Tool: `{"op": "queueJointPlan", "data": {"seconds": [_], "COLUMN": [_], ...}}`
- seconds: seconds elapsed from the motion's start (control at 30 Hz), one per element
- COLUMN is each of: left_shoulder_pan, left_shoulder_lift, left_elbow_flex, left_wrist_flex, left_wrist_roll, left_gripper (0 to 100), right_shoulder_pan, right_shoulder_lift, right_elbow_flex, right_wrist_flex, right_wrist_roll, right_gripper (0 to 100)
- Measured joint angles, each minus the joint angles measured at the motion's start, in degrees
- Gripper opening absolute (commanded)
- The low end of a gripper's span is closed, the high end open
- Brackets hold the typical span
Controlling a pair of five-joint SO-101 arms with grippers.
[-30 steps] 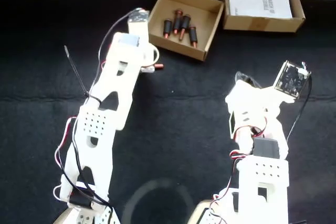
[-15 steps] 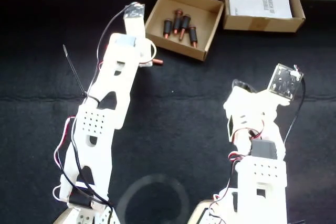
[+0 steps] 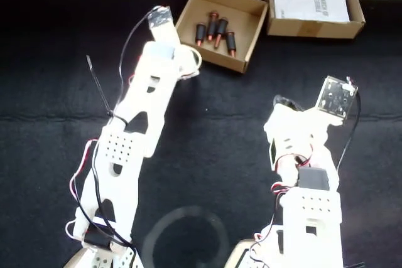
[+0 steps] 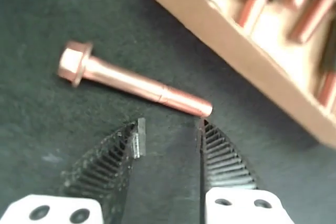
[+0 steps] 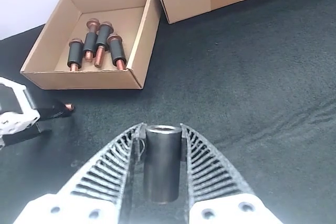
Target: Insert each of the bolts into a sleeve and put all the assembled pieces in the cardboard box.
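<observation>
A copper bolt (image 4: pixel 131 85) lies on the black mat just outside the cardboard box (image 4: pixel 236 59). My left gripper (image 4: pixel 170 127) is open, its fingertips just short of the bolt's shank end and the bolt not between them. In the high view, the left gripper (image 3: pixel 188 67) sits by the near left corner of the box (image 3: pixel 217 61). Several assembled pieces (image 3: pixel 215 29) lie inside. My right gripper (image 5: pixel 161 128) is shut on a dark metal sleeve (image 5: pixel 163 166), held upright above the mat. It hangs at the right side of the table, right gripper (image 3: pixel 284 101).
A second cardboard box (image 3: pixel 314 27) holding a printed sheet stands at the back right, touching the first. A thin black cable tie (image 3: pixel 97 83) sticks out to the left from the left arm. From the right wrist view, the left gripper (image 5: pixel 23 115) shows beside the box (image 5: pixel 84 80).
The left arm has swung right toward the box corner, and its gripper now covers the bolt in the high view. The right arm has drifted slightly left with the sleeve.
</observation>
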Motion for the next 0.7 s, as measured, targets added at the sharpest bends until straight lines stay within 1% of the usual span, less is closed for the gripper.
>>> {"op": "queueJointPlan", "data": {"seconds": [0.13,0.2,0.3,0.43,0.57,0.63,0.7], "left_shoulder_pan": [-0.18,-0.18,-1.14,-2.81,-2.99,-3.08,-3.43], "left_shoulder_lift": [0.0,0.0,0.7,3.43,5.1,6.24,7.82], "left_elbow_flex": [-0.35,-0.35,-0.44,-1.32,-3.16,-4.4,-5.54], "left_wrist_flex": [0.0,-0.26,-1.32,-3.78,-5.27,-6.15,-7.65], "left_wrist_roll": [10.64,13.36,14.68,15.12,15.12,15.12,15.12], "left_gripper": [17,17,17,17,17,12,3], "right_shoulder_pan": [-0.62,-1.23,-1.32,-2.46,-4.48,-5.36,-5.98], "right_shoulder_lift": [0.0,0.0,-0.09,-0.09,-0.09,-0.09,-0.09], "right_elbow_flex": [0.35,1.14,1.32,1.23,-1.14,-3.16,-5.19], "right_wrist_flex": [0.0,0.0,0.62,4.75,9.76,11.69,13.27], "right_wrist_roll": [1.93,2.81,3.25,3.25,3.25,3.25,3.25], "right_gripper": [0.8,0.8,0.8,0.8,0.8,0.8,0.8]}}
